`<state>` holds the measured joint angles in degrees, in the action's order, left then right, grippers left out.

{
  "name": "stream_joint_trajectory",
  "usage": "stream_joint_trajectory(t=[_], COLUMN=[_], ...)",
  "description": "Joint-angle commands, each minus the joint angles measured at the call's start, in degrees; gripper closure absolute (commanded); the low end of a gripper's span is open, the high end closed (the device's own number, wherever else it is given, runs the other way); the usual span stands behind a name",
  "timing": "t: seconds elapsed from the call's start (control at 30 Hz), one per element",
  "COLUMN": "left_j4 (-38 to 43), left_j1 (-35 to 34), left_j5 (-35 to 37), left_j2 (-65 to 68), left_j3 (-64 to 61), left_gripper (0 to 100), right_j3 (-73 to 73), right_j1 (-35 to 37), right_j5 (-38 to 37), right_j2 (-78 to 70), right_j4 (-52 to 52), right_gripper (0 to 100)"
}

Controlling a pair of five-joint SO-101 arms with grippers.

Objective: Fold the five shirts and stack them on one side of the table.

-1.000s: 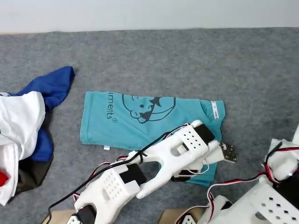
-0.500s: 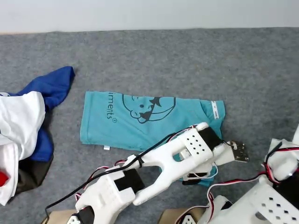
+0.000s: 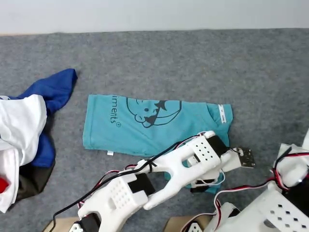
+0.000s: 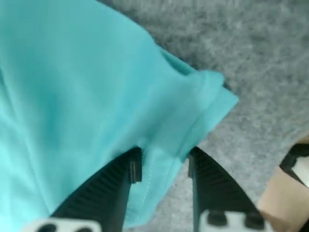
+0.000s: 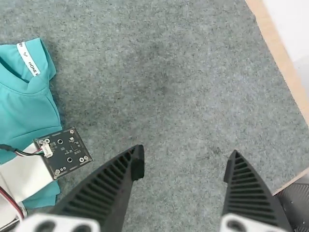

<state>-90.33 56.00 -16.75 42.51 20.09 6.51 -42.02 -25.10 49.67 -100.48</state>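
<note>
Straddling a near corner of the teal shirt [image 4: 72, 96]: left gripper [image 4: 163, 162], jaws narrowly apart, cloth between, not pinched | right gripper [image 5: 186, 166] wide, holding nothing, over bare table [image 3: 193, 63] beside the collar | shirt flat mid-table, other shirts [image 3: 24, 130] heaped well apart | step, likely: a later fold; next: close, lift, carry across.

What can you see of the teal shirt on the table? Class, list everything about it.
The teal shirt is soft, thin cloth, folded in half lengthwise on the grey table, with its collar end toward the high view's right. It bears a dark cartoon print with lettering, a white neck label and a small white tag on its near edge. The left claw is open, astride a stitched corner on the near side. The shirt lies apart from the pile of clothes.
</note>
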Motion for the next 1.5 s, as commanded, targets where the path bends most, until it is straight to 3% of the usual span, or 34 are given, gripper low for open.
stream_joint_trajectory(t=[0.0,0.23,0.6,1.0,1.47], left_j4=[0.79,-0.70,-9.76,-3.08,0.44], left_j1=[-0.35,-0.09,-3.25,-13.10,-16.79], left_j5=[0.44,0.00,-1.49,-4.84,-4.66], left_j2=[0.18,-0.35,0.18,0.26,10.64], left_j3=[2.07,2.51,18.42,21.58,29.23], left_gripper=[89,99,99,99,96], right_j3=[-0.18,-0.18,-0.18,0.09,5.01], right_j1=[-0.40,-0.40,-0.40,-0.40,-0.40], right_j5=[0.35,0.35,0.35,0.35,0.35], right_j2=[0.31,0.31,0.31,0.31,0.84], right_j4=[-2.07,-2.07,-1.98,-1.98,-1.98], right_gripper=[72.5,72.5,72.5,72.5,72.5])
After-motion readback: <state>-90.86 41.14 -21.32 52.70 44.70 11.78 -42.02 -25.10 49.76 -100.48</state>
